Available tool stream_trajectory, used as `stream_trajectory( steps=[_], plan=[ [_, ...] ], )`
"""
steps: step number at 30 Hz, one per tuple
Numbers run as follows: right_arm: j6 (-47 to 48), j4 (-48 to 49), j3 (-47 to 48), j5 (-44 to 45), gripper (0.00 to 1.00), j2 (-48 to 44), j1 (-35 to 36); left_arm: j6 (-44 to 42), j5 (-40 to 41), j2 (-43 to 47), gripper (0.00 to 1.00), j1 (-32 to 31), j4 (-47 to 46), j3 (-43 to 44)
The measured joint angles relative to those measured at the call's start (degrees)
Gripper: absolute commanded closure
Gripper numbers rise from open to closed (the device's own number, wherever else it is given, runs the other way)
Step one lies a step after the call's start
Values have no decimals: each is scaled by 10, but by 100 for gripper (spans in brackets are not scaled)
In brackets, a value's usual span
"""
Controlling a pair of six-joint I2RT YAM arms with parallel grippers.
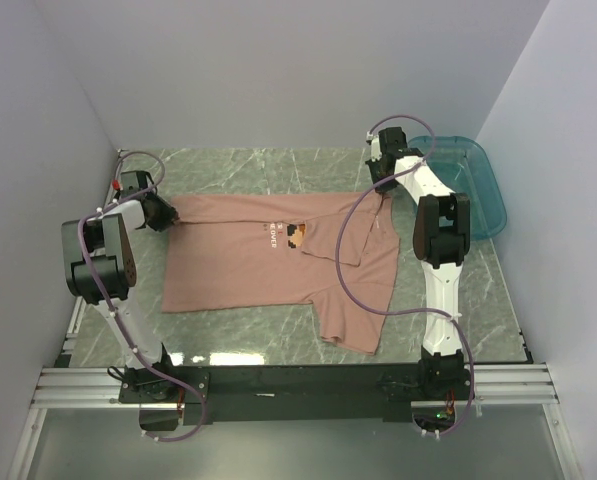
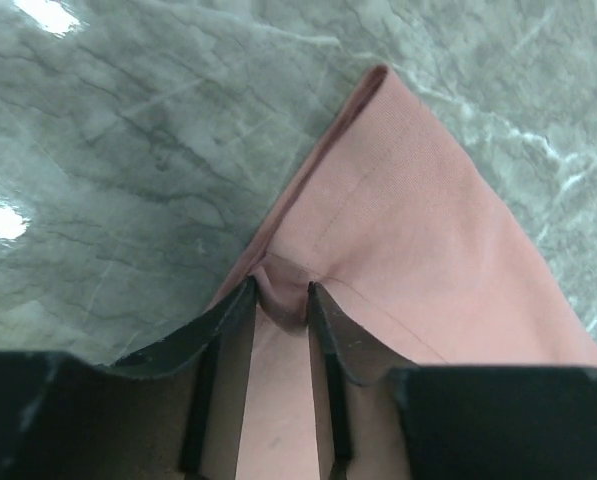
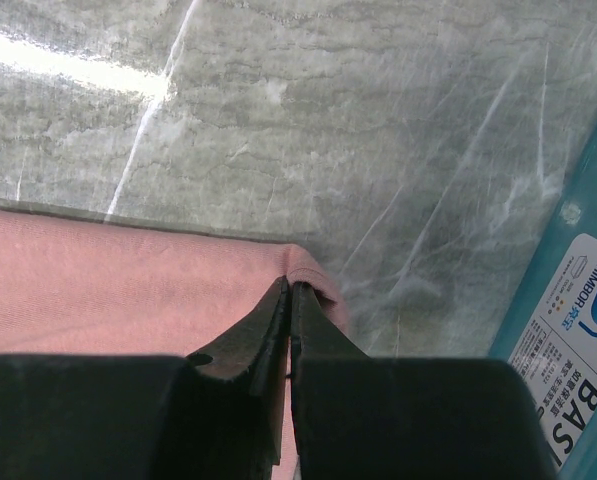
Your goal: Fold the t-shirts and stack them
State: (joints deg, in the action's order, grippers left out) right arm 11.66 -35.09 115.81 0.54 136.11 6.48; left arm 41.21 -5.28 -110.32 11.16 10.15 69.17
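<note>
t-shirt [image 1: 268, 265] on table [image 1: 228, 165] with its far side folded over, left gripper [image 2: 281, 295] pinching a pucker at its far-left corner, right gripper [image 3: 289, 290] clenched on the far-right corner; looks like first fold already made, next needs an even two-arm lift toward the near edge.

The t-shirt [image 1: 268, 265] is showing dusty salmon pink, wearing an orange-brown pixelated print [image 1: 296, 236] beside white text [image 1: 275, 234]. The counter [image 1: 258, 165] is showing grey-green marble veining. The bin [image 1: 490, 195] is glowing translucent teal.

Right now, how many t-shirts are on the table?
1. The pink t-shirt lies partly folded across the middle of the table. More could hide in the teal bin, partly blocked by the right arm.
</note>
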Motion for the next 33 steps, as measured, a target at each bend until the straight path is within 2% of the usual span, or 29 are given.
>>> stream_trajectory(
  steps=[16,22,27,33],
  plan=[
    [2,0,0,1,95,0,0,-65,67,3,70,-1,17,16],
    [2,0,0,1,95,0,0,-76,53,13,55,-2,16,17],
    [2,0,0,1,95,0,0,-77,50,39,52,-2,12,4],
    [2,0,0,1,94,0,0,-88,50,73,43,-2,3,-12]
  ],
)
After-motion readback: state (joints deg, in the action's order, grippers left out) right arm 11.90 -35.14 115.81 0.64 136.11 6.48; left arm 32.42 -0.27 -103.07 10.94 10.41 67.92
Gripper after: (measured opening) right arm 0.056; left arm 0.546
